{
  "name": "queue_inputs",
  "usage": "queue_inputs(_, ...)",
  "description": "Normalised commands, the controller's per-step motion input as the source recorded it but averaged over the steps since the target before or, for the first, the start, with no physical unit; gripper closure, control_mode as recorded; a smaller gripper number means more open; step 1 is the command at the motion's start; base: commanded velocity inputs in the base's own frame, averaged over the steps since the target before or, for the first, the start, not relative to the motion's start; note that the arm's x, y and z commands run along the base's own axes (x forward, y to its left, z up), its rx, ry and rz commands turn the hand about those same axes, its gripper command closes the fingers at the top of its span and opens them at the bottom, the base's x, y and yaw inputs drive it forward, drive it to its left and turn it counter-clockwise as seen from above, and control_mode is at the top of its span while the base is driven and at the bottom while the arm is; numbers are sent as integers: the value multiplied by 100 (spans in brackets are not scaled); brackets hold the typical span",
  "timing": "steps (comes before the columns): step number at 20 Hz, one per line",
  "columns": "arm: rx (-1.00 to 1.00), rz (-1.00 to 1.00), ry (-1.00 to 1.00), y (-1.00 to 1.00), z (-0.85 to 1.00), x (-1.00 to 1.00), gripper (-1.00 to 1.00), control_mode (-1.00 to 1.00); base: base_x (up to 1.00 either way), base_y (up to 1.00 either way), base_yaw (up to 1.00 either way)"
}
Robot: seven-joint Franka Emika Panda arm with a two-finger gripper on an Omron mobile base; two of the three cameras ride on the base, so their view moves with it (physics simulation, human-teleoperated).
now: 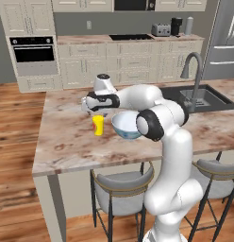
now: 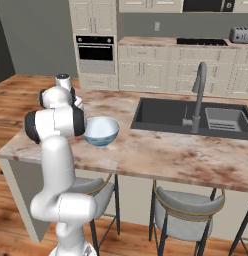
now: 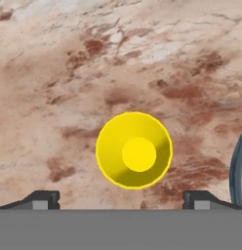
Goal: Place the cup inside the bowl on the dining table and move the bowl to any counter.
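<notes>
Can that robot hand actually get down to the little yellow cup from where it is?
Probably yes. The gripper hangs open right above the cup, fingertips spread wider than it, and nothing lies between. The bowl sits off to one side.

Bright yellow cup (image 1: 97,125) on a beige-brown marbled dining table (image 1: 67,142); bowl (image 1: 125,125) white inside, pale blue-grey patterned outside; sink (image 2: 188,117) dark grey.
</notes>
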Motion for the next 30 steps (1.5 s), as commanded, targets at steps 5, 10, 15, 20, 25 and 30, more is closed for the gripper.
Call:
queue_inputs(5, 0, 2, 1, -3, 0, -8, -100, -100, 0, 0, 0)
queue_inputs(10, 0, 0, 0, 0, 0, 0, -100, -100, 0, 0, 0)
queue_inputs(15, 0, 0, 0, 6, 0, 15, -100, -100, 0, 0, 0)
queue_inputs(20, 0, 0, 0, 4, 0, 39, -100, -100, 0, 0, 0)
queue_inputs(25, 0, 0, 0, 6, 0, 19, -100, -100, 0, 0, 0)
queue_inputs(30, 0, 0, 1, 18, -7, 0, -100, -100, 0, 0, 0)
